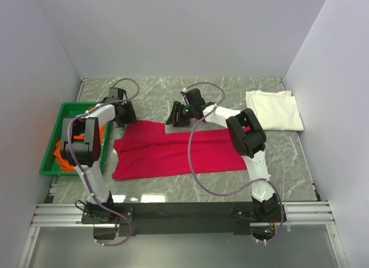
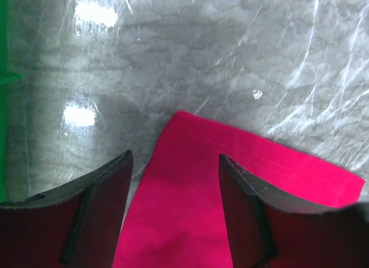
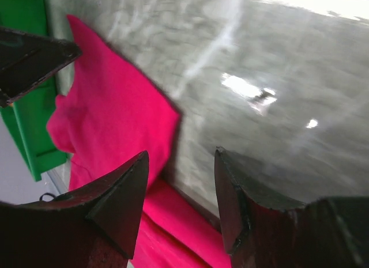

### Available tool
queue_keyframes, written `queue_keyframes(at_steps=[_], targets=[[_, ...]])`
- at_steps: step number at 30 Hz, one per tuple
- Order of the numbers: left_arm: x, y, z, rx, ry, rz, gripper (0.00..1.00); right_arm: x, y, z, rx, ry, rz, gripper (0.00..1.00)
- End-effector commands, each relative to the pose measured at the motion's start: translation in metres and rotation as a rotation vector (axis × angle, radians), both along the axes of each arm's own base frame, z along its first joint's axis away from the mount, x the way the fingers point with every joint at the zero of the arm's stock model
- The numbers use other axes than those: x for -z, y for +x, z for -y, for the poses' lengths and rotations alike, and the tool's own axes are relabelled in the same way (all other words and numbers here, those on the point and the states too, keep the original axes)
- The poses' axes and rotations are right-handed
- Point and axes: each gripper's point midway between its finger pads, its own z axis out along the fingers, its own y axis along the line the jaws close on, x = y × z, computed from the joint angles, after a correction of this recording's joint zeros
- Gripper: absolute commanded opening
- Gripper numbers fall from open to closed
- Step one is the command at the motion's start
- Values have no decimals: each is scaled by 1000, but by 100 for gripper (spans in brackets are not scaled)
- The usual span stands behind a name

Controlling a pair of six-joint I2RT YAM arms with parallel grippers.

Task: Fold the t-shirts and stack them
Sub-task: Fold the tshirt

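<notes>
The crimson t-shirt (image 1: 173,153) lies flat mid-table with its long axis running left to right, and its far-left corner pokes toward the back. From the top view I get that whole outline, plus the cream-white t-shirt (image 1: 274,109) folded at the far right and the orange t-shirt (image 1: 62,153) in the green bin (image 1: 51,155) on the left. I can't read the jaws from up there though. The wrist views sort that out: the left gripper (image 2: 174,154) is spread wide with a stitched corner of the crimson cloth between its fingers, not pinched. The right gripper (image 3: 181,151) gapes too, straddling the shirt's edge and bare marble table (image 3: 277,106).
</notes>
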Motion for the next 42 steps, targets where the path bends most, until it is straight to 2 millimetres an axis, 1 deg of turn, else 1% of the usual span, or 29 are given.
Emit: queue_keyframes(at_steps=[1,3,4,8,10,11,14,17,19,20,21,22,23,24,25,27,28,30,31,32,33,34,35,36,37,38,40,41,42], targets=[[5,6,3,25,-2,1,66,-18,5,-27,-34,59,33,57],[14,1,3,23,0,-25,62,-9,5,-32,-42,55,15,56],[16,0,4,23,-3,-31,57,-1,2,-35,-48,50,0,56],[29,-6,13,39,-9,-70,50,10,3,-43,-55,50,-15,55],[32,-8,15,44,-7,-81,49,15,1,-46,-58,45,-26,54],[34,-9,16,48,-4,-88,46,18,-2,-49,-67,43,-30,54],[40,-13,19,57,-2,-105,41,25,-4,-53,-74,34,-35,51],[41,-15,22,64,-4,-114,36,23,-2,-57,-74,38,-24,47],[42,-16,23,66,-2,-117,33,24,-3,-58,-79,30,-25,40],[42,-17,23,69,-1,-119,27,22,-2,-59,-81,34,-22,34],[43,-17,23,70,0,-120,24,22,-3,-60,-83,36,-22,29],[41,-17,24,71,-1,-117,14,21,-2,-60,-82,39,-20,24],[39,-16,24,70,0,-113,9,20,-3,-61,-83,43,-20,20],[38,-16,23,71,4,-112,4,18,-2,-61,-84,49,-13,11],[36,-16,23,73,4,-108,1,14,0,-62,-86,53,-4,5],[29,-13,22,75,9,-90,1,6,3,-64,-91,61,14,0],[26,-13,22,76,10,-86,1,2,4,-64,-97,65,24,0],[12,-10,23,78,7,-55,1,-13,4,-67,-109,82,47,0],[7,-10,22,75,6,-49,1,-28,5,-68,-116,95,74,0],[-5,-9,23,72,3,-22,1,-34,4,-68,-121,103,83,0],[-12,-9,23,71,1,-8,1,-42,4,-68,-127,110,94,0],[-19,-10,23,68,-1,4,1,-49,2,-69,-142,119,106,0],[-30,-13,23,63,-6,22,1,-63,0,-68,-147,131,123,0],[-36,-15,23,59,-11,31,1,-68,-3,-68,-155,135,129,0],[-42,-18,23,55,-12,39,1,-81,-4,-66,-165,144,151,0],[-51,-24,22,46,-19,50,1,-82,-9,-65,-172,141,147,0],[-59,-31,23,38,-30,60,1,-89,-16,-63,-187,138,156,0],[-67,-38,24,33,-46,74,1,-94,-19,-61,-192,135,162,0],[-70,-42,24,28,-51,74,1,-93,-25,-61,-202,126,155,0]])
